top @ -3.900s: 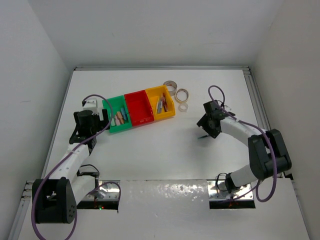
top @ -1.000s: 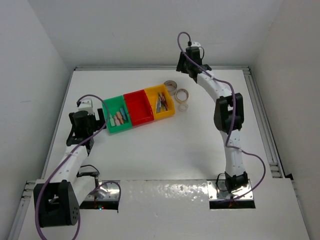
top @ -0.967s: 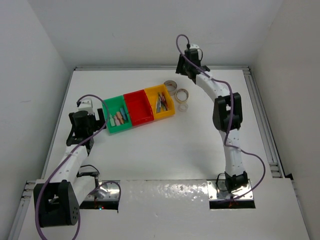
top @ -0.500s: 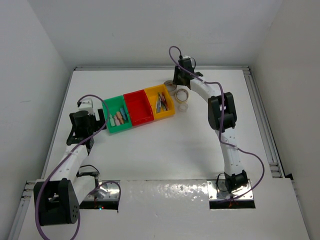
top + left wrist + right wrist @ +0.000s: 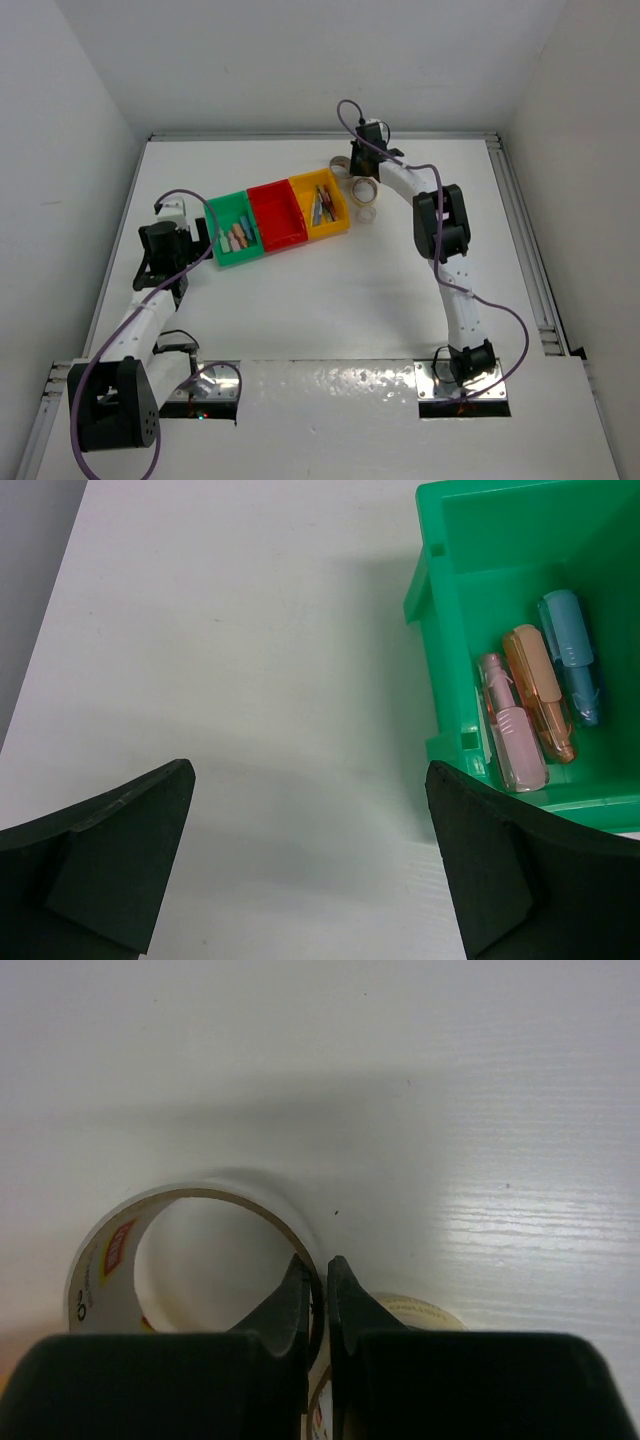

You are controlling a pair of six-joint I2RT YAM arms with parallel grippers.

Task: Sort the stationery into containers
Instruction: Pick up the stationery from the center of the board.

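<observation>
Three joined containers sit mid-table: green [image 5: 237,232], red [image 5: 278,216], yellow [image 5: 322,205]. The green container [image 5: 432,575] holds pink [image 5: 510,738], orange [image 5: 540,692] and blue [image 5: 572,650] highlighters. Pens lie in the yellow one. Behind it, my right gripper [image 5: 354,166] [image 5: 318,1278] is shut on the wall of a tape roll [image 5: 105,1260] [image 5: 341,166], one finger inside the ring and one outside. A second tape roll [image 5: 364,188] [image 5: 425,1310] lies beside it. My left gripper [image 5: 190,232] [image 5: 308,768] stands open over bare table, left of the green container.
A small ring [image 5: 366,213] lies on the table right of the yellow container. The back wall rises just beyond the tape rolls. The right arm stretches from its base [image 5: 462,362] up the right half of the table.
The right arm swung from mid-table to the back, came down onto the tape roll and shut its jaws on the roll's wall. The left arm hardly moved.
</observation>
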